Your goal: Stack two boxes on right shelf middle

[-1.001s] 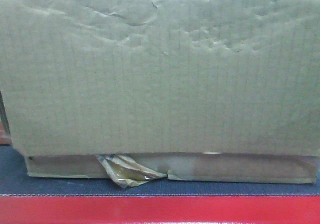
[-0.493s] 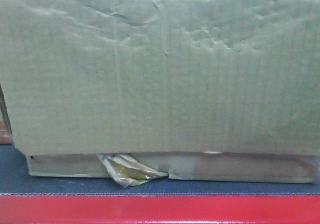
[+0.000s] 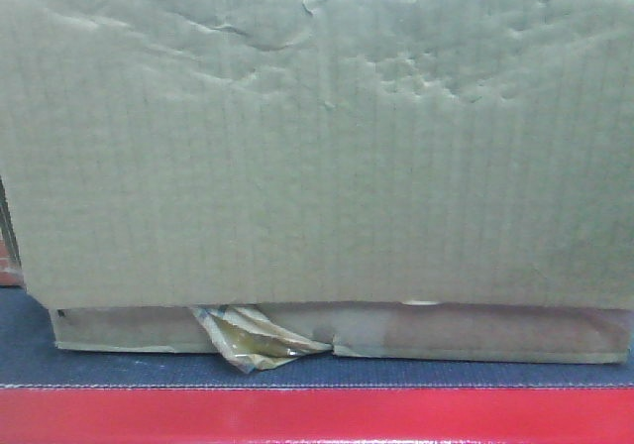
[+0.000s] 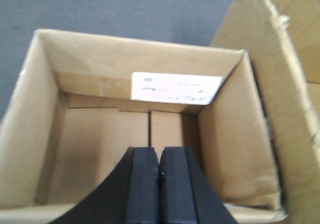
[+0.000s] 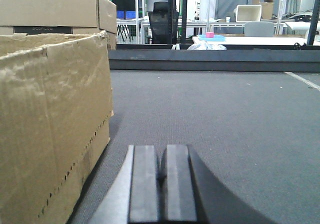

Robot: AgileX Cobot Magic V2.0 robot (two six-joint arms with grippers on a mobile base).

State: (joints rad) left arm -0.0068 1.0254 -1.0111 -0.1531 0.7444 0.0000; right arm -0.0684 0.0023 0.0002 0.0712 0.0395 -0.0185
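Left gripper [image 4: 160, 156]: pads pressed together, nothing between them, poised over the inside of an open box [image 4: 30, 119]. Right gripper [image 5: 161, 156]: also closed and empty, low over the grey floor, with a wrinkled box wall [image 5: 50, 124] just to its left.

Location of task items: the front view shows the large box [image 3: 317, 147] appearing to sit on the flat box [image 3: 475, 333]. Both are on the dark platform [image 3: 297, 373] with the red edge [image 3: 317, 414]. The shelf is not visible in any view, so judge the task as barely begun.

Step in hand (judgement): get a hold on a box.
- Spread both jaws before you descend. Closed pads will only push the cardboard.
- Take a side wall at its rim, one pad inside and one outside.
- The board is creased and soft, so close gently and lift level, or the wall may fold.
- Keep clear of the peeling tape [image 3: 258, 340] on the flat box. It could snag.

Counts:
- Grippers: two.
- Front view: two boxes and one loose tape flap.
- Left wrist view: two boxes, the open one and a neighbour [image 4: 295, 104] touching on its right. One white label [image 4: 176, 88] is on the far inner wall.
- Right wrist view: one near box, a further box [image 5: 55, 9] beyond it, and one black chair [image 5: 161, 21] far off.
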